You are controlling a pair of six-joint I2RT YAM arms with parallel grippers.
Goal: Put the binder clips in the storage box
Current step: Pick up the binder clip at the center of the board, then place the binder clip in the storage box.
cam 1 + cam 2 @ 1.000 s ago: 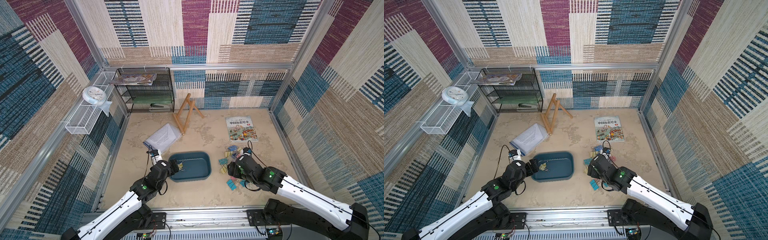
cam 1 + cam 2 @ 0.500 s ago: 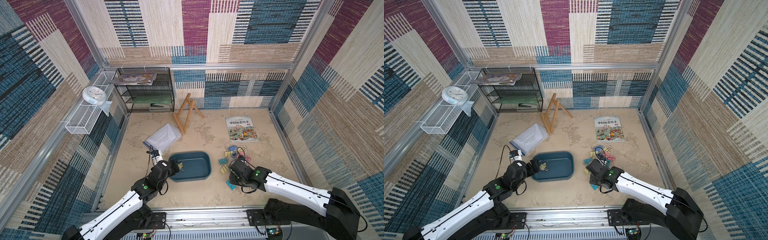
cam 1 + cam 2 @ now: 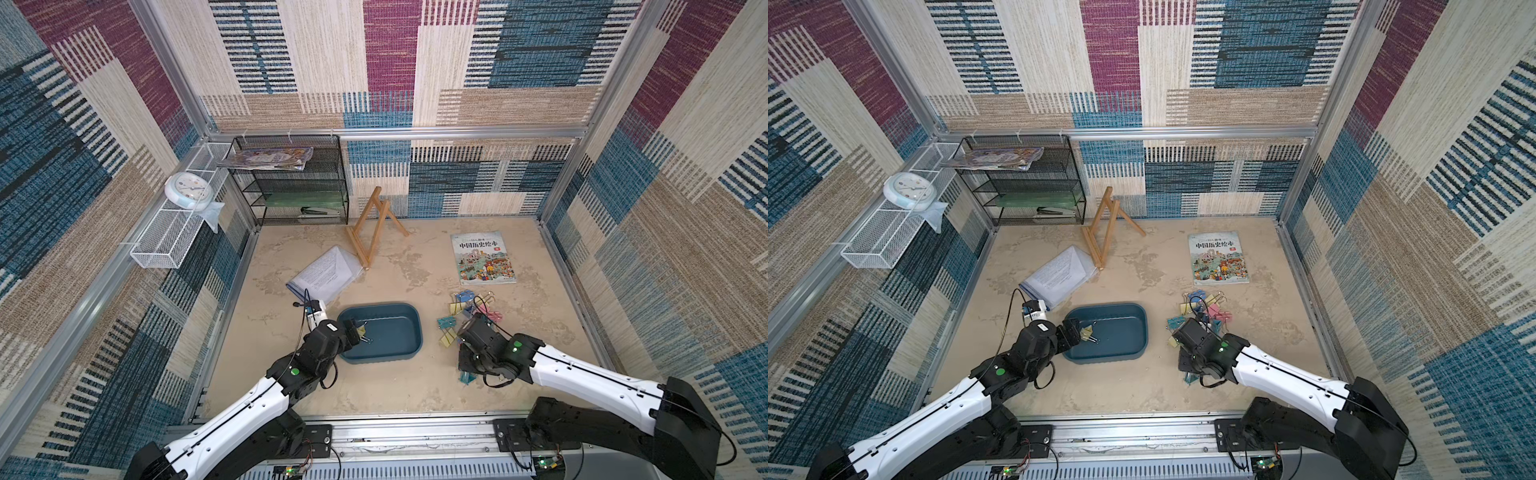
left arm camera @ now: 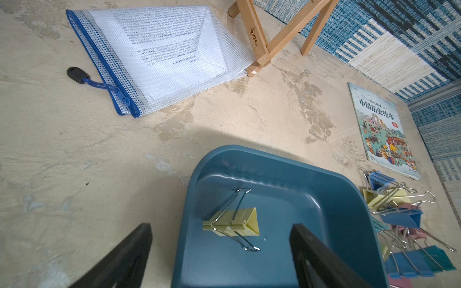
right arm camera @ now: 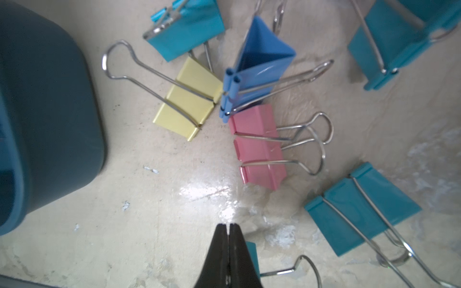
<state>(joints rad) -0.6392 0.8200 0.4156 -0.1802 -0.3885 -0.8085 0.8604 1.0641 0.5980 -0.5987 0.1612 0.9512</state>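
Observation:
The dark teal storage box sits on the floor between my arms. One yellow binder clip lies inside it. My left gripper hangs open over the box's left end, holding nothing. Several loose binder clips lie in a pile right of the box. My right gripper is down at the pile's near edge, fingers closed. A teal clip is held between them. Yellow, blue and pink clips lie ahead.
A picture book lies behind the pile. A wooden easel and a mesh document pouch are behind the box. A black wire rack stands at the back left. A white wire basket with a clock hangs on the left wall.
My right gripper has closed from open and sunk lower toward the floor at the near side of the clip pile. The left arm has not moved.

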